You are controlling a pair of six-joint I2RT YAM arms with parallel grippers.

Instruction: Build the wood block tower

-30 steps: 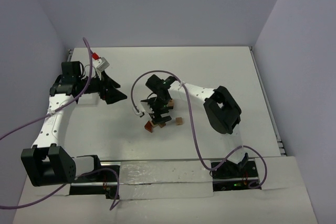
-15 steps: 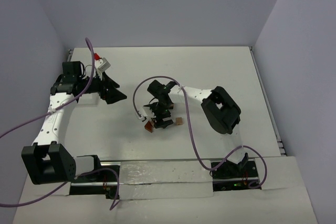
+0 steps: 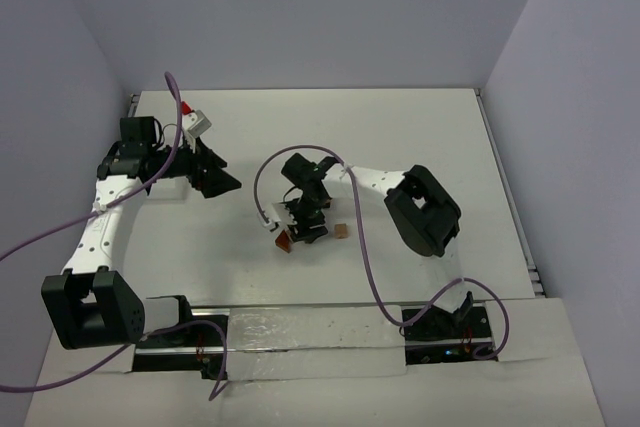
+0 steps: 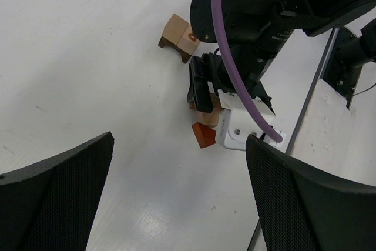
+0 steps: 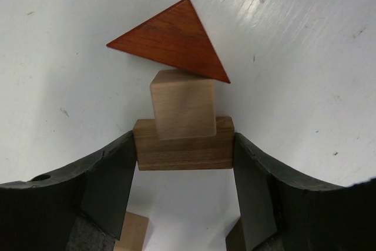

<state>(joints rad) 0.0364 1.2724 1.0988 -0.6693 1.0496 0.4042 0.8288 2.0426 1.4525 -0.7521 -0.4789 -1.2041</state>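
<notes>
My right gripper (image 5: 183, 160) is shut on a brown rectangular block (image 5: 183, 148), one finger on each end. In that view a light tan cube (image 5: 182, 103) overlaps the block's far edge, and a reddish-brown triangular wedge (image 5: 170, 42) touches the cube's far side. I cannot tell whether they are stacked or lying in a row. From above, the right gripper (image 3: 305, 219) points down at mid-table with the wedge (image 3: 285, 242) at its lower left. My left gripper (image 3: 222, 179) is open and empty, well to the left. In the left wrist view it (image 4: 179, 140) looks at the wedge (image 4: 204, 135).
A loose tan block with a darker brown piece (image 4: 179, 36) lies just right of the right gripper, and also shows from above (image 3: 342, 231). Another tan block (image 5: 132, 233) lies between the right fingers' bases. Purple cables (image 3: 262, 187) loop over the table. Walls enclose the white table (image 3: 420, 127).
My right gripper has settled slightly lower over the blocks. The wedge and the loose block have stayed put. The left arm has barely moved.
</notes>
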